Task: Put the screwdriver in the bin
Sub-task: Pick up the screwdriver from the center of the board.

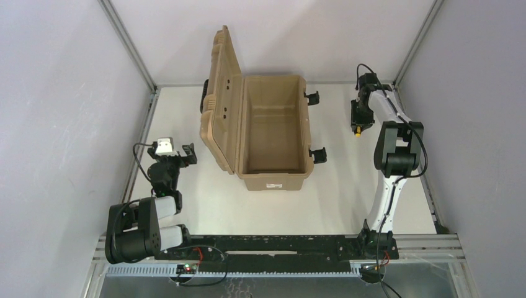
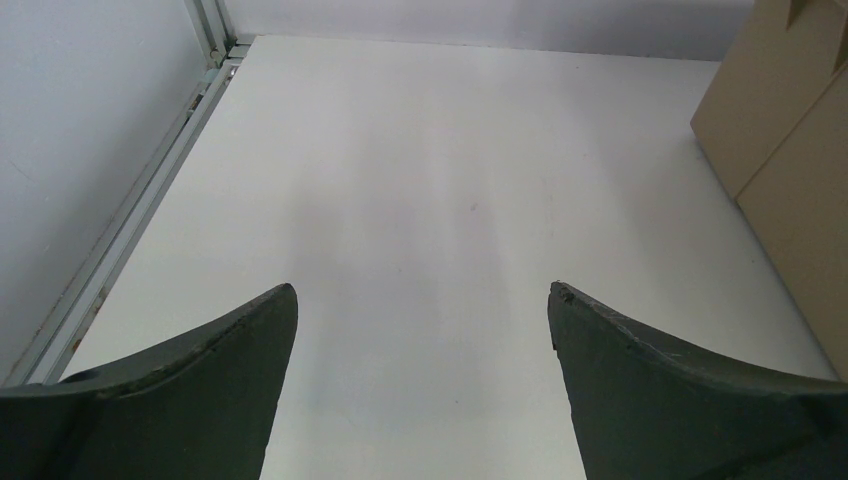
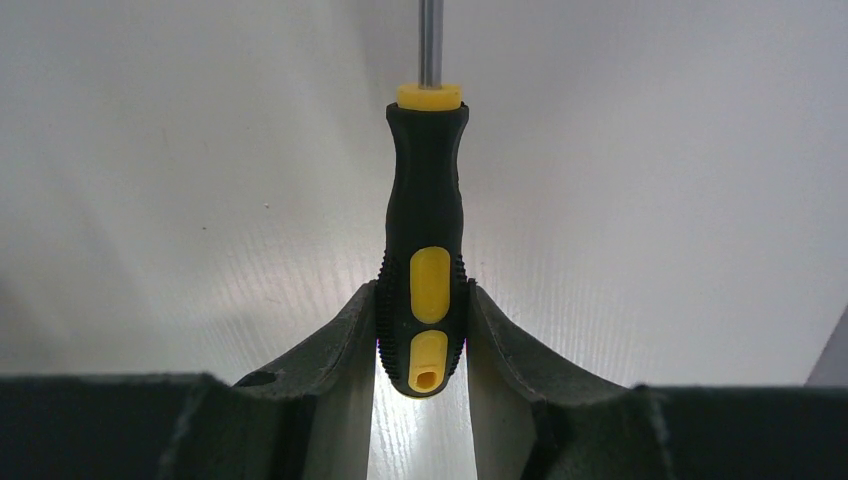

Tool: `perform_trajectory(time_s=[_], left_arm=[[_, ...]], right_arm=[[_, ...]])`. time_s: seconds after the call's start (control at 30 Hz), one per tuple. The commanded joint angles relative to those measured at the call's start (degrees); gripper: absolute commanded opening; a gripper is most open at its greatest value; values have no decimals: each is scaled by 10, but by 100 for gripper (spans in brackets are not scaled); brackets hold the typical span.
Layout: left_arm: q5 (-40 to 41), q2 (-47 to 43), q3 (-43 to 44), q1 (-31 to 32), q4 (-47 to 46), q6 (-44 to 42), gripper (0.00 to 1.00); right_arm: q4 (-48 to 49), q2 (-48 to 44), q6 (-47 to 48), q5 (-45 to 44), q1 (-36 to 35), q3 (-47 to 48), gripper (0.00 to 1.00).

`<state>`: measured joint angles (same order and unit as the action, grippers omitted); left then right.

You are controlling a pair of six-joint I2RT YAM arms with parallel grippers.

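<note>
My right hand [image 3: 422, 310] is closed on the screwdriver [image 3: 425, 190], pinching the butt of its yellow-and-black handle, with the shaft pointing away from my wrist; this grip, I judge, leaves the thin shaft free for the drop; the tool is right of the bin [image 1: 276, 181], well apart from it and not yet inside; the lid [image 1: 223, 99] stands open on the left, so nothing bars my way in from the right; my left hand [image 2: 422, 300] rests spread wide, holding nothing, beside the lid; the bench [image 1: 347, 186] is plain white, walled by pale panels [image 1: 56, 93].
</note>
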<state>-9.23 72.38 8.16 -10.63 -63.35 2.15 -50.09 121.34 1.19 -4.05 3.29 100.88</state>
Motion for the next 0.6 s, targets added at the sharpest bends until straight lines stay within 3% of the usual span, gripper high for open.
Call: perform_trajectory(time_s=[0.0,0.57], left_arm=[[0,1,-11,2,-58,5,100],[0,1,-11,2,-57,5,100]], right_arm=[[-30,-23,0,-15,3,45,0],[-143,-57,-32,-27,-3,269,0]])
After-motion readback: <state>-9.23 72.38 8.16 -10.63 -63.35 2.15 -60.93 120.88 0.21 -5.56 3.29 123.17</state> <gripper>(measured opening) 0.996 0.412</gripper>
